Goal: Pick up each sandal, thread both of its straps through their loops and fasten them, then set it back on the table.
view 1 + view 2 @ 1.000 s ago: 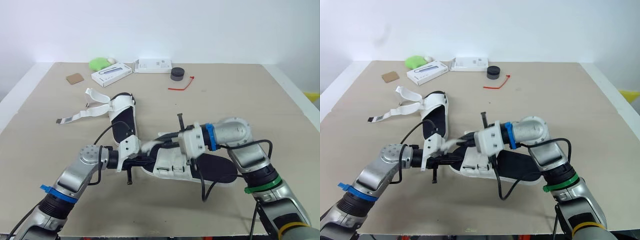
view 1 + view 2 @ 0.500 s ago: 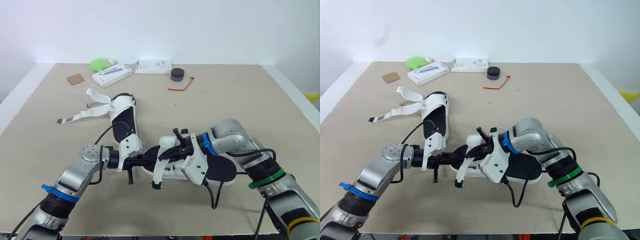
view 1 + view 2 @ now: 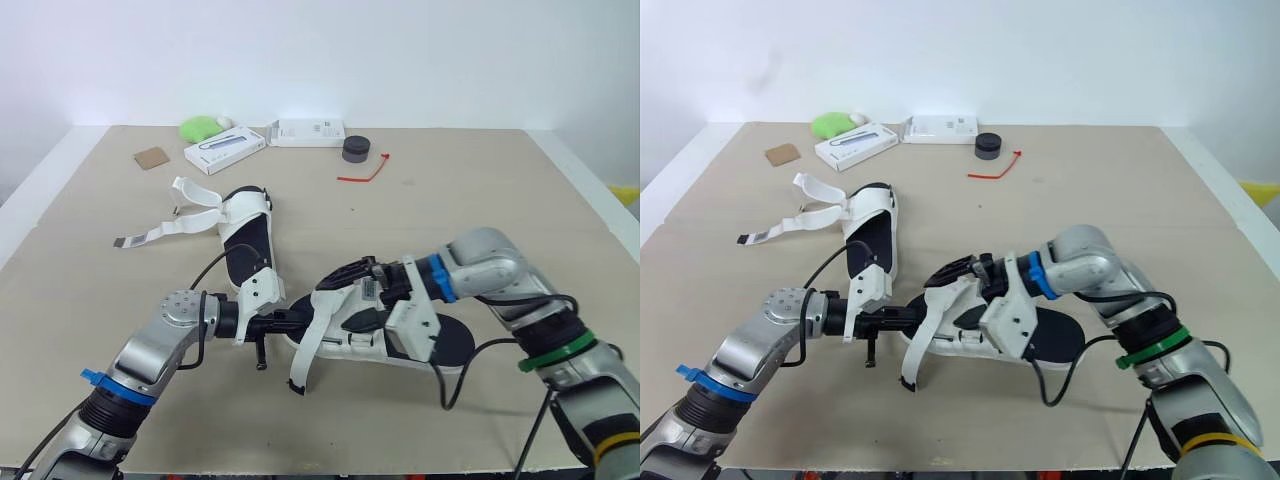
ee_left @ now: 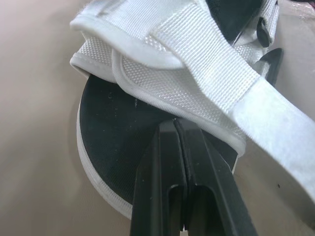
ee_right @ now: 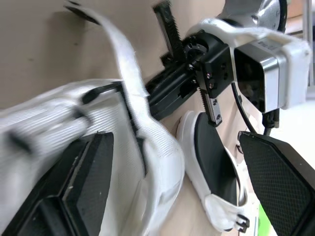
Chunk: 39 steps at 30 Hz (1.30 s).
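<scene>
At 6 o'clock on the desk (image 3: 480, 200): near sandal (image 3: 440, 340), white upper over a black footbed, sole down on the surface, toe toward 9 o'clock. One loose strap (image 3: 305, 350) unfastened, arching off the upper and trailing down to the desk toward 7 o'clock, its dark tip resting there.

Left gripper (image 3: 288, 322) at the toe end of that sandal, fingers (image 4: 162, 162) clenched together with no gap, tips against the black footbed just under the edge of the white webbing.

Right gripper (image 3: 352, 296) over the upper from the 3 o'clock side, fingers (image 5: 83, 182) released and spread wide, one pad against the white webbing, the other well apart from it.

At 10 o'clock from the near sandal: second sandal (image 3: 245, 235), flat on the desk, both open straps (image 3: 170, 215) fanned out toward 9 o'clock.

Along the far edge, 11 to 12 o'clock: green object (image 3: 200, 127), long white box (image 3: 224, 150) with a blue picture, flat white box (image 3: 308, 131), black round puck (image 3: 354, 149), red tie (image 3: 362, 172), brown card square (image 3: 151, 158). Print on both boxes too small to read; no brand legible on either sandal.
</scene>
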Motion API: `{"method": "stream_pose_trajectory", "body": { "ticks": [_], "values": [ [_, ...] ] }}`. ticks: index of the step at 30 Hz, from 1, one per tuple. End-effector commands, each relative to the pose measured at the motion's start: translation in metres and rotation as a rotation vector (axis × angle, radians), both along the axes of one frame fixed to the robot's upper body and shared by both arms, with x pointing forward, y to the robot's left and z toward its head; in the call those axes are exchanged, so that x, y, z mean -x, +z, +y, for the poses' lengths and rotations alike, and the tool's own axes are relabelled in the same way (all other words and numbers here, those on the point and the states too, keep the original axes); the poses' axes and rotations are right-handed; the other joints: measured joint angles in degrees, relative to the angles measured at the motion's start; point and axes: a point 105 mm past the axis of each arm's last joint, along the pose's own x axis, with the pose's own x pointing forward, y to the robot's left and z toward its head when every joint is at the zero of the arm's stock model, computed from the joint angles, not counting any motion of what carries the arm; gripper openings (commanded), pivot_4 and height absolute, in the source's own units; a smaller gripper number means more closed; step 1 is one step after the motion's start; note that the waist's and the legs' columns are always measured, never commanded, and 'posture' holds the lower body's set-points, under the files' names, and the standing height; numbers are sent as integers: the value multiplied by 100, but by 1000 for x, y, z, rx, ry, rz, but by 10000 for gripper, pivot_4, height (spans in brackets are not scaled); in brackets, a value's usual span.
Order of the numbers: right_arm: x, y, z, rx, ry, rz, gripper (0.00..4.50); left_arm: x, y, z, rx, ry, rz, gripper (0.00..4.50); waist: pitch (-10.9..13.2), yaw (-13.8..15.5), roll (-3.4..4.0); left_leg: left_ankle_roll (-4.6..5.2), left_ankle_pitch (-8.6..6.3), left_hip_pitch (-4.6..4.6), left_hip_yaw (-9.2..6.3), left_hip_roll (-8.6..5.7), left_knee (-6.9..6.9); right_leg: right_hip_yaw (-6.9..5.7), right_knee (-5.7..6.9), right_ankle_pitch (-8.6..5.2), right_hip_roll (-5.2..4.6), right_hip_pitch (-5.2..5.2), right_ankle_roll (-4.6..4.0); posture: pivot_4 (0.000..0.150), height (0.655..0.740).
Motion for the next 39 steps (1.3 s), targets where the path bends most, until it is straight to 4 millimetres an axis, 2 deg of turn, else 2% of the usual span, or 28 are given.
{"method": "stream_pose_trajectory", "body": {
  "ticks": [1, 3, 6, 7, 9, 11, 12, 16, 19, 24, 29, 33, 39],
  "values": [
    [13, 14, 0, -95, 6, 110, 44352, 1, -10, 7, -43, 13, 36, 0, 0, 0, 0, 2, -1, 1, 0, 2, 0, -1, 0, -1, 1, 0, -1, 1500, 7400],
    [14, 30, 3, -224, -85, 308, 44352, 0, -10, 7, -44, 12, 37, 0, 0, -1, 0, 5, -3, 1, -2, 7, -2, -2, 1, -4, 4, 0, -7, 1500, 7400],
    [19, 45, 7, -319, -208, 628, 44352, 0, -10, 7, -46, 9, 39, 0, 1, 6, 2, 7, -4, -1, -4, 13, -2, 1, 8, -5, -5, -4, -12, 1500, 7400],
    [24, 48, 8, -332, -261, 798, 44352, 0, -10, 7, -46, 7, 39, 0, 1, 5, 1, 6, -3, -1, -6, 13, -1, -3, 8, -3, -6, -5, -14, 1500, 7400],
    [36, 49, 12, -296, -335, 1074, 44352, 1, -10, 6, -46, 5, 40, 0, 1, 8, 2, 6, -3, -3, -7, 17, 0, -6, 9, -1, -7, -5, -17, 1500, 7400],
    [50, 46, 11, -211, -358, 1189, 44352, 1, -10, 5, -46, 3, 41, 0, -1, 9, -2, 4, -2, -2, -17, 22, 0, -22, 7, -4, -9, -2, -23, 1500, 7400],
    [53, 41, 8, -158, -423, 1277, 44352, 1, -10, 5, -46, 3, 42, 0, -2, 9, -3, 4, -2, -2, -19, 22, 0, -25, 5, -4, -8, -2, -22, 1500, 7400],
    [68, 32, 4, -42, -506, 1499, 44352, 1, -11, 6, -49, 3, 43, 0, -1, 9, -1, 5, -2, -5, -19, 24, 0, -35, 5, -27, 7, -3, 11, 1500, 7400],
    [75, 24, -3, 29, -564, 1570, 44352, 1, -11, 6, -49, 3, 43, 0, -1, 10, -1, 5, -2, -8, -15, 22, 0, -36, 4, -27, 9, -5, 14, 1500, 7400],
    [72, 3, -9, 60, -680, 1632, 44352, 1, -11, 6, -49, 2, 42, 0, -2, 6, -2, 5, -3, -14, -14, 20, 0, -36, 2, -32, 8, -8, 25, 1500, 7400],
    [58, -16, -7, 21, -771, 1650, 44352, -1, -10, 6, -47, 7, 37, 0, -2, 6, -3, 5, -3, -14, -13, 19, 1, -33, 2, -29, 11, -7, 29, 1500, 7400],
    [39, -33, -3, -70, -857, 1568, 44352, -1, -9, 6, -45, 12, 33, 0, -4, 5, -5, 5, -2, -14, -15, 21, 2, -30, 3, -29, 16, -7, 30, 1500, 7400],
    [27, -38, -7, -106, -884, 1499, 44352, -1, -8, 7, -44, 18, 28, 0, -5, 1, -7, -4, 4, -5, -6, 18, 6, -16, 3, -18, 17, -2, 42, 1500, 7400]
  ]
}}
